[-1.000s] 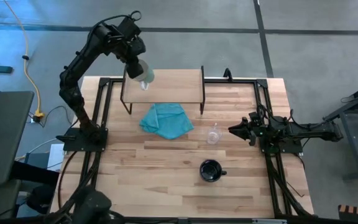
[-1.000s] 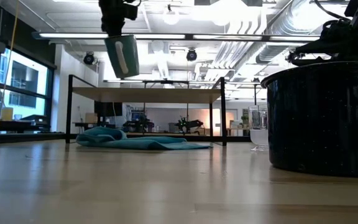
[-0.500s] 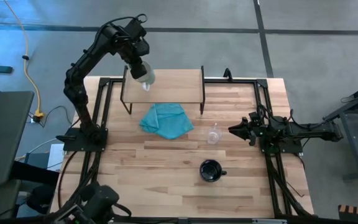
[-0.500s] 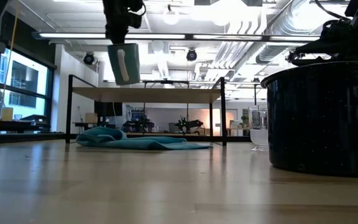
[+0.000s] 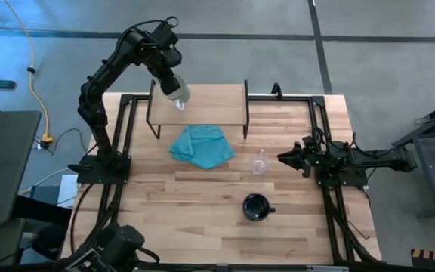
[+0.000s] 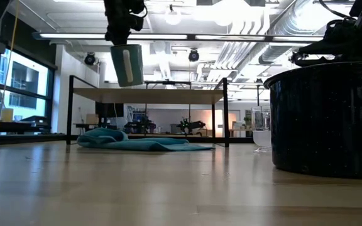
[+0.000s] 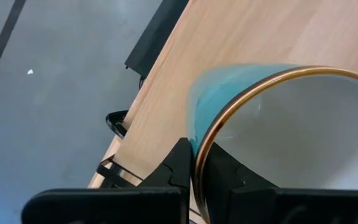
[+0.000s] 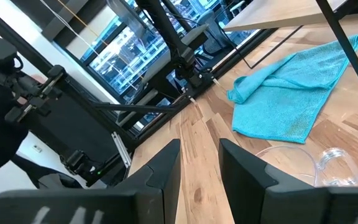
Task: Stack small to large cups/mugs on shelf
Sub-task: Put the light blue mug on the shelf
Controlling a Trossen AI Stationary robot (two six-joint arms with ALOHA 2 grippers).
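My left tool (image 5: 166, 76) pinched the rim of the pale white-green handled mug (image 5: 175, 93), held above the low light-wood shelf's (image 5: 217, 102) left end. Below lay a teal cloth (image 5: 202, 145), the small clear glass cup (image 5: 259, 163), the black handled mug (image 5: 256, 207). My right tool (image 5: 285, 157) rested spread near the desk's (image 5: 202, 219) right edge.

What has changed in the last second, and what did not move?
The left gripper, shut on the pale mug, swung it upright, a little rightward over the shelf at its left end; it hangs above the board. The right gripper, glass cup, black mug and cloth stayed put.
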